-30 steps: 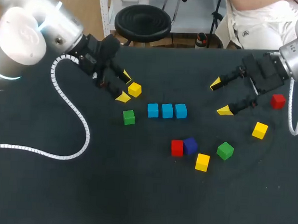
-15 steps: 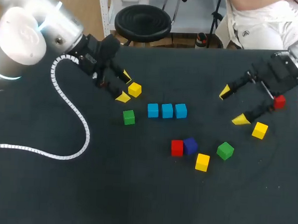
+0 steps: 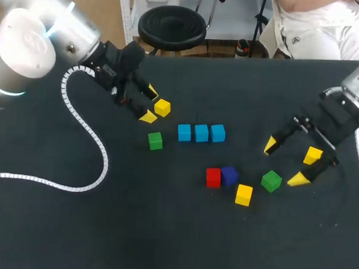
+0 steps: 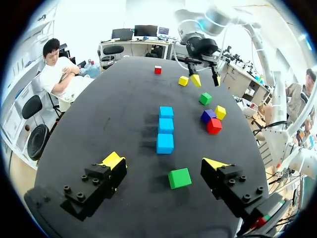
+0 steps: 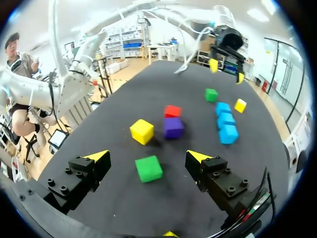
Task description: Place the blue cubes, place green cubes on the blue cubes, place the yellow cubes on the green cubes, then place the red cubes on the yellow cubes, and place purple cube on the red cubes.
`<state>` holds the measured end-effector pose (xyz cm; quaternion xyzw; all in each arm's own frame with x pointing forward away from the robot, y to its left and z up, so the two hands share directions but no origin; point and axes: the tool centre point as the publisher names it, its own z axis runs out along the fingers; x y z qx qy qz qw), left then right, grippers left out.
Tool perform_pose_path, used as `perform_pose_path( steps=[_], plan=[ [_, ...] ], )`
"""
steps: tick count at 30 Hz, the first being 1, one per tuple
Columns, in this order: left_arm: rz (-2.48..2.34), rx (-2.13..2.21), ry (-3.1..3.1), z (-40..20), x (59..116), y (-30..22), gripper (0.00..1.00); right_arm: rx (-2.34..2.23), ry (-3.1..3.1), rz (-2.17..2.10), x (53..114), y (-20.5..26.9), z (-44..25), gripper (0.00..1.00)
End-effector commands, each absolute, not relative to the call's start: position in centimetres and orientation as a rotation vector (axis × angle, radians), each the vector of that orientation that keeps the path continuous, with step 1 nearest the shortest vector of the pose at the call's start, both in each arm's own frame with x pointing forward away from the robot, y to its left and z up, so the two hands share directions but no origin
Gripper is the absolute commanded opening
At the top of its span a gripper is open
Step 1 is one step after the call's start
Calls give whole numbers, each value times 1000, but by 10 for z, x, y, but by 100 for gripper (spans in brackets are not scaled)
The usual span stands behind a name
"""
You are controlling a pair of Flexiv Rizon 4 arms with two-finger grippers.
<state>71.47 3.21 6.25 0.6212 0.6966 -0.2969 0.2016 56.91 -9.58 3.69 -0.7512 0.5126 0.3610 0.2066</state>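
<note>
Fingers of the right tool stand apart, gripping nothing. The right green cube lies just ahead of the gap between them, untouched, and the right yellow cube sits close under that arm's wrist. Further in, the red cube and purple cube touch side by side, with the middle yellow cube just beside them. Three blue cubes form a row with small gaps at the middle of the dark counter. The left tool is likewise spread and holds nothing. The left yellow cube is just beside its fingers, and the left green cube is near, between the tool and the blue row.
</note>
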Motion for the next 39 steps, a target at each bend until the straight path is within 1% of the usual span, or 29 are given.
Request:
perform_pose_path(
  steps=[1, 6, 10, 16, 27, 28, 30, 31, 32, 33, 34, 37, 38, 39],
  plan=[
    [-829, 1737, 1949, 63, 716, 32, 100, -2111, 1405, 1015, 557, -98, 34, 100],
    [-829, 1737, 1949, 63, 716, 32, 100, -2158, 1401, 986, 552, -98, 30, 100],
    [-829, 1737, 1949, 63, 716, 32, 100, -2135, 1386, 933, 566, -102, 22, 100],
    [-829, 1737, 1949, 63, 716, 32, 100, -2230, 1341, 992, 572, -95, 7, 100],
    [-829, 1737, 1949, 63, 716, 32, 100, -2180, 1316, 1005, 584, -98, -7, 100],
    [-829, 1737, 1949, 63, 716, 32, 100, -2178, 1316, 1006, 585, -98, -8, 95],
    [-829, 1737, 1949, 63, 716, 32, 100, -2177, 1302, 1008, 587, -96, -8, 94],
    [-829, 1737, 1949, 63, 716, 32, 100, -2179, 1292, 1009, 587, -96, -8, 91],
    [-829, 1737, 1949, 63, 716, 32, 100, -2179, 1291, 1010, 587, -95, -9, 80],
    [-829, 1737, 1949, 63, 716, 32, 100, -2178, 1287, 1015, 587, -94, -10, 73],
    [-829, 1737, 1949, 63, 716, 32, 100, -2176, 1284, 1017, 588, -93, -11, 49],
    [-829, 1737, 1949, 63, 716, 32, 100, -2176, 1278, 1024, 587, -92, -14, 40],
    [-829, 1737, 1949, 63, 716, 32, 100, -2174, 1279, 1029, 587, -92, -15, 39],
    [-829, 1737, 1949, 63, 716, 32, 100, -2168, 1281, 1035, 587, -92, -16, 34]
  ],
)
